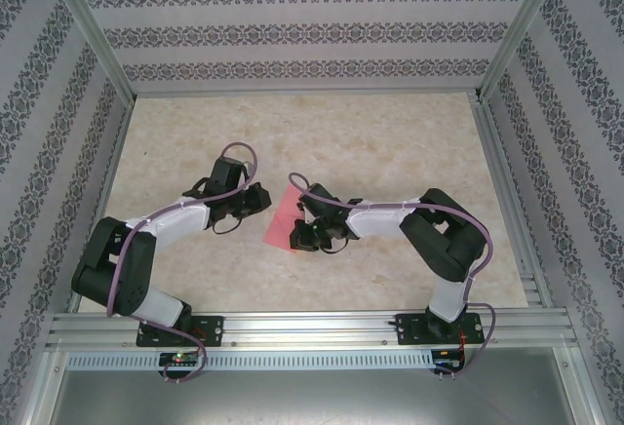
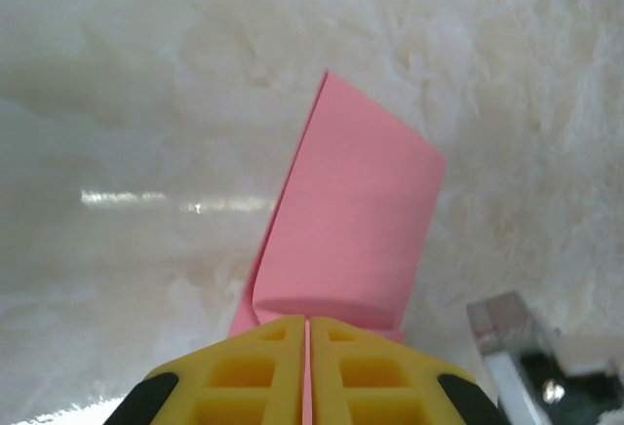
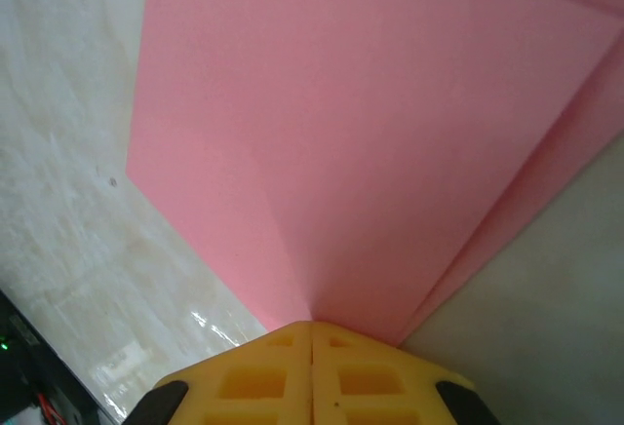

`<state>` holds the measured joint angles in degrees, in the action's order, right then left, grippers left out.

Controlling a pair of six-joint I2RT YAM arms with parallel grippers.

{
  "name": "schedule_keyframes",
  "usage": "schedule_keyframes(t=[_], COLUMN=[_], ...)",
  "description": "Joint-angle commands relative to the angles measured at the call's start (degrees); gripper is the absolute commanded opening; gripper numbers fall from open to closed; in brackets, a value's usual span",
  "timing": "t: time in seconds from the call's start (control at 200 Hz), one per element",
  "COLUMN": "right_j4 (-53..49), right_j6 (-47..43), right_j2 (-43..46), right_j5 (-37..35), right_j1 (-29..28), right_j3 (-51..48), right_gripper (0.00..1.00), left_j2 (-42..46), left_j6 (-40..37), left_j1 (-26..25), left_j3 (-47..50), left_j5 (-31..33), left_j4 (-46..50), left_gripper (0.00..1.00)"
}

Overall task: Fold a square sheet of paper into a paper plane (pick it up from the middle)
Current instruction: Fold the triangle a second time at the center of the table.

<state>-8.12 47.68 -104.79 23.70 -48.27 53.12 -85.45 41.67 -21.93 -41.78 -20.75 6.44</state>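
Observation:
The square sheet of paper [image 1: 281,222] is salmon pink and sits between the two arms at mid-table, bent over on itself. In the left wrist view the sheet [image 2: 356,211] curls upward beyond my left gripper [image 2: 308,320], whose yellow fingers [image 2: 253,357] are slightly open with a thin pink strip showing between them. My right gripper [image 3: 312,324] is shut on an edge of the sheet [image 3: 370,133], where a crease runs up from the fingertips and a second layer shows at the right. From above, only the right gripper meets the sheet, and the left gripper [image 1: 263,201] is short of it.
The marbled beige tabletop [image 1: 390,152] spreads around the sheet inside patterned walls [image 1: 292,35]. An aluminium rail [image 1: 312,328] runs along the near edge by the arm bases. A metal part [image 2: 512,342] shows at the lower right of the left wrist view.

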Motion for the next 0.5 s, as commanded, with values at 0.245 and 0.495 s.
schedule_keyframes(t=[0.245, 0.495], right_j4=[6.3, 3.1], right_j6=[3.0, 2.3], right_j2=[4.5, 0.6], right_j5=[-3.7, -5.9], right_j1=[-0.3, -0.2], right_j3=[-1.1, 2.3], right_gripper=[0.11, 0.11], left_j2=[-3.5, -8.6], left_j6=[0.2, -0.3], left_j1=[-3.9, -4.3], left_j3=[1.8, 0.4], left_j5=[-8.2, -8.2], left_j4=[-6.4, -7.5], left_gripper=[0.09, 0.08])
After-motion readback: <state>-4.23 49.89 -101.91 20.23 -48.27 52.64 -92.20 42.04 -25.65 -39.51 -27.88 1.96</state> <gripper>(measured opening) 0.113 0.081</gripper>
